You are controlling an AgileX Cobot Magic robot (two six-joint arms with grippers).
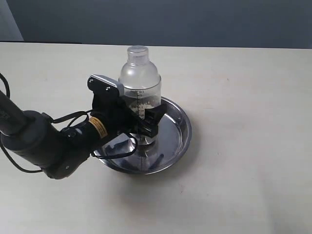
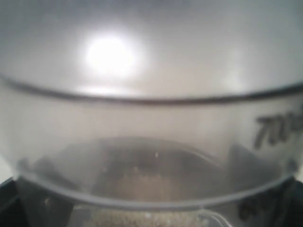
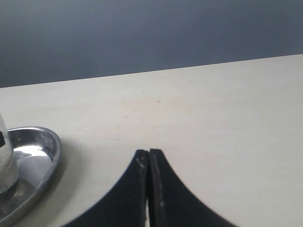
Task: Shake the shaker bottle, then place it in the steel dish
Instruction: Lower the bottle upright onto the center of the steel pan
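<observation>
Lower left of the exterior view: left arm reached in over the bare surface [image 1: 243, 170]. Its left claw [image 1: 130, 108] was spread wide around the middle of the shaker bottle [image 1: 140, 73], one finger on each side. It looked like a hold on the bottle, not a release.

Center of frame: steel dish [image 1: 178, 131], with the bottle upright inside it, near the middle. The bottle's foot was down at the dish floor. Resting or a hair above, cannot tell; the mirror base confuses it.

Progress, as a judgement: the bottle was already in the dish, so the shake part was probably over and the placing nearly done. Left to do: let go and pull the arm clear without tipping the bottle.

Contents: the dish held only the bottle. The bottle had brown and whitish grains [image 1: 146, 103] sitting low, about at the claw's height beside the black scale, with clear space above them. The cap was on.

The left wrist view was filled edge to edge by the bottle wall [image 2: 151, 118], with the grains [image 2: 142, 182] blurred along the bottom of the frame.

The right claw [image 3: 149, 152] was closed tight on nothing, well above the surface. The dish rim [image 3: 47, 142] sat at that view's lower left.

Far back: plain dark wall.
</observation>
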